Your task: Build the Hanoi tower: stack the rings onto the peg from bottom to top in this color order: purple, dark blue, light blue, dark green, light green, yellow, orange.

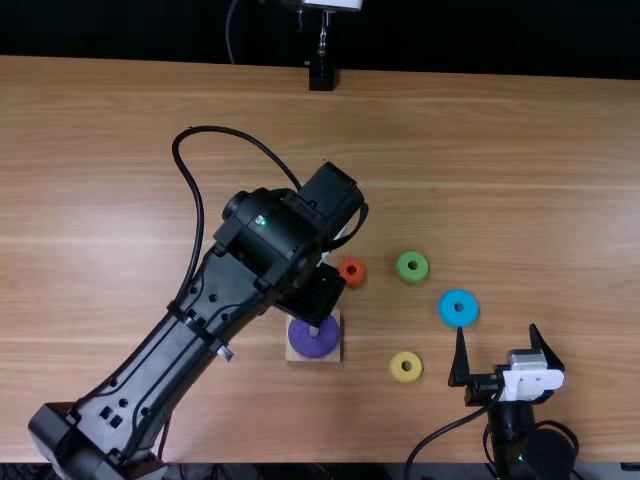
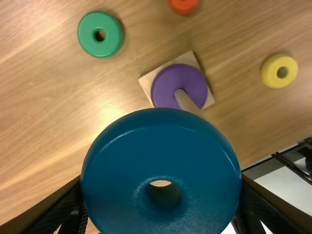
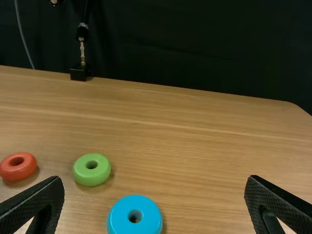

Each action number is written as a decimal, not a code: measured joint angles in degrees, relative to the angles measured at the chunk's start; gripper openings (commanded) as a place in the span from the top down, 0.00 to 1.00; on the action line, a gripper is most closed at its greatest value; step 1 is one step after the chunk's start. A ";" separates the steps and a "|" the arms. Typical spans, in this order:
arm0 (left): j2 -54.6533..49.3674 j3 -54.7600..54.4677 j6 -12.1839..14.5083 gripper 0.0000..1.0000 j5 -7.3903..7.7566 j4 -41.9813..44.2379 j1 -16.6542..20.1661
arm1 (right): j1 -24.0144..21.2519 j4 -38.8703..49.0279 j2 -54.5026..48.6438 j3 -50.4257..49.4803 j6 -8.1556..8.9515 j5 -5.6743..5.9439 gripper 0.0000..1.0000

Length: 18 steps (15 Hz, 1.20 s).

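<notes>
My left gripper (image 1: 316,292) is roughly above the peg's square base (image 1: 330,352). In the left wrist view the left gripper (image 2: 161,192) is shut on the dark blue ring (image 2: 117,156), which covers the peg's (image 2: 185,101) upper end. Around the peg, flat on the base, lies the purple ring (image 1: 312,342). Loose on the table are the light blue (image 1: 459,308), light green (image 1: 412,266), yellow (image 1: 405,367) and orange rings (image 1: 344,266), plus the dark green ring (image 2: 92,44). My right gripper (image 1: 498,334), also in the right wrist view (image 3: 155,183), stands open and holds nothing.
The left arm (image 1: 185,345) stretches diagonally over the table's (image 1: 520,160) left part, a cable looping beside it. A black stand foot (image 1: 322,78) is at the far edge. The light blue ring lies just beyond the right gripper's fingers.
</notes>
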 measured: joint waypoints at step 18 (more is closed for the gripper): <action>1.01 -0.02 -0.87 1.00 0.02 0.66 -3.08 | 0.00 0.02 0.00 0.00 0.02 0.00 0.00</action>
